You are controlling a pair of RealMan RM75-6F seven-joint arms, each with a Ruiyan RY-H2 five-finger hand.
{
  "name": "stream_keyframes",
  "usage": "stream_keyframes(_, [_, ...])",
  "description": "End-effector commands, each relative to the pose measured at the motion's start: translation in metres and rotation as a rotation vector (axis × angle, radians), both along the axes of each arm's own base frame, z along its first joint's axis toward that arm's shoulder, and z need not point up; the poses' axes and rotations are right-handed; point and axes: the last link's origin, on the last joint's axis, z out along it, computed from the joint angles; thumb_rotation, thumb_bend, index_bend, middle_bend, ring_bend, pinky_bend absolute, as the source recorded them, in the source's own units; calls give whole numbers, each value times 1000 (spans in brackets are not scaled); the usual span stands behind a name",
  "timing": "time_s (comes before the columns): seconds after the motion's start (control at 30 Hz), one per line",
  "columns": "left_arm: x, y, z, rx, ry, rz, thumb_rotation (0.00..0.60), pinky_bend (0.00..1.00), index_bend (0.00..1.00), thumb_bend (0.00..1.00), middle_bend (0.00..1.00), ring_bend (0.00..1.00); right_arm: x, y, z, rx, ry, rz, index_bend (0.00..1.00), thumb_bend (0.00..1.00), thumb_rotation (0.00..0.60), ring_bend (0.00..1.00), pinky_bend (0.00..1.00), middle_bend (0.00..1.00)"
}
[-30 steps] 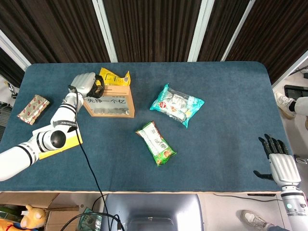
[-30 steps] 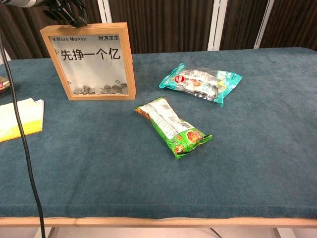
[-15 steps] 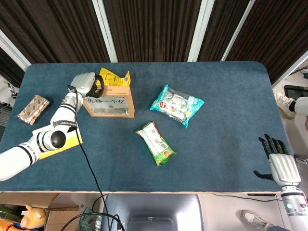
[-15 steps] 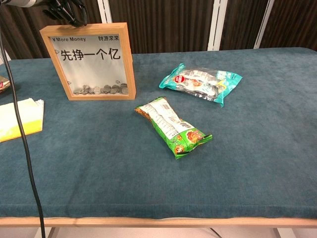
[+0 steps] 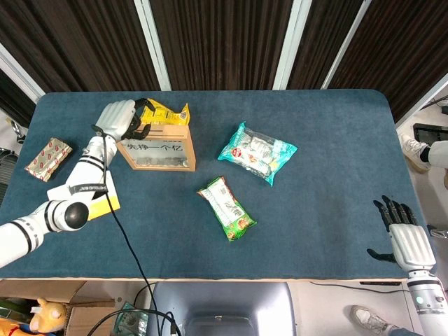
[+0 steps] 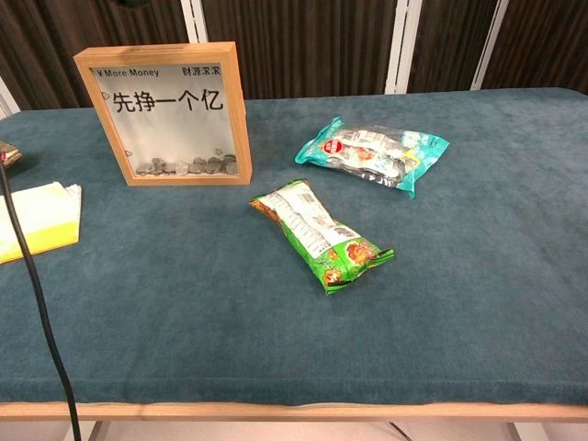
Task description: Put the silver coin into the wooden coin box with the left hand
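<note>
Since the earlier frames the left hand (image 5: 119, 119) has lifted and drawn back from the top edge of the wooden coin box (image 5: 158, 148); in the chest view only a dark fingertip still shows above the frame. The head view shows the left hand above the box's back left corner, its dark fingers (image 5: 142, 112) curled forward. Whether they pinch anything cannot be told. The silver coin itself is not visible in either view, so whether it sits in the fingers or has already dropped in among the loose coins (image 6: 188, 165) is unclear. The right hand (image 5: 406, 238) hangs off the table's near right corner, fingers spread, holding nothing.

The box is an upright rectangular frame of pale wood with a clear front pane, printed lettering and a heap of coins at the bottom. The table (image 5: 315, 175) wears a matte teal cloth. A crinkly green snack bag (image 6: 322, 237) and a glossy teal packet (image 6: 372, 152) lie nearby.

Risk, as a judgement: if a coin is still held, the narrow top slot is easy to miss, and a nudge could tip the standing frame.
</note>
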Motion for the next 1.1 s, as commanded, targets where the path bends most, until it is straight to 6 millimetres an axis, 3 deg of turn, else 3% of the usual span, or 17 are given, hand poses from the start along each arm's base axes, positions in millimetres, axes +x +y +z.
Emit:
stream_keyframes(0.03, [-15,-71,45,88,-69,-136,600,1000,200,428,951,895,3,3,-1,9,-8,13,0,208,600,0,0,0])
stream_keyframes(0.1, [-39,-108,53,109,-42,-170,600,965,159,428,794,729,6,5,-1,13,-13,26,0,208,600,0,0,0])
stream_keyframes(0.17, [-71,-148,58,128,-7,-179,600,805,112,427,616,560,8,8,-1,13,-15,37,0,208,600,0,0,0])
stream_keyframes(0.23, [-100,-182,60,163,41,-186,600,517,52,427,399,364,9,9,-1,16,-15,42,0,208,600,0,0,0])
stream_keyframes(0.33, [-148,-241,56,252,149,-165,600,246,8,421,163,137,12,12,-5,31,-10,50,0,208,600,0,0,0])
stream_keyframes(0.5, [-171,-277,46,320,194,-141,600,134,0,420,17,19,14,13,-8,41,-7,58,0,208,600,0,0,0])
stream_keyframes(0.53, [-201,-314,22,255,241,-29,600,114,0,421,8,10,17,14,-10,49,-3,74,0,207,600,0,0,0])
stream_keyframes(0.57, [-220,-335,-1,221,260,31,600,79,0,421,0,1,18,15,-11,48,0,81,0,208,600,0,0,0])
stream_keyframes(0.63, [-231,-341,-21,136,334,60,600,26,0,418,0,0,20,15,-13,46,3,90,0,208,600,0,0,0])
stream_keyframes(0.73, [-227,-338,-29,121,327,43,600,0,0,415,0,0,23,18,-15,49,5,102,0,208,600,0,0,0])
stream_keyframes(1.1, [-233,-330,-13,195,302,63,600,0,0,418,0,0,22,20,-17,48,29,99,0,208,600,0,0,0])
